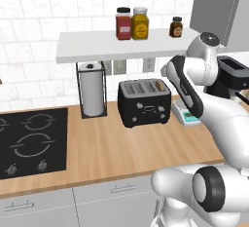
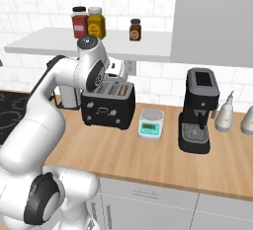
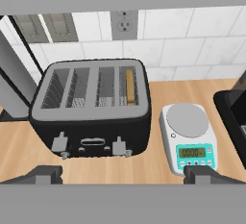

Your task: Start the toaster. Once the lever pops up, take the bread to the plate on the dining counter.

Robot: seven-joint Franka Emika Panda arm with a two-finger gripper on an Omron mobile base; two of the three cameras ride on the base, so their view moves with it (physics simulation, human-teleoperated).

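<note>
I've got the gripper spread wide, holding nothing, hovering above and in front of the toaster. The toaster sits on the wooden counter against the tiled wall, just beside a small kitchen scale. The bread stands on edge in the slot nearest the scale.

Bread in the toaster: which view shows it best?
Hand view: it looks down into the toaster slots, and the bread stands edge-up in the rightmost one. Left base view shows it as a thin orange sliver. In the right base view the arm blocks only part of the slots.
</note>
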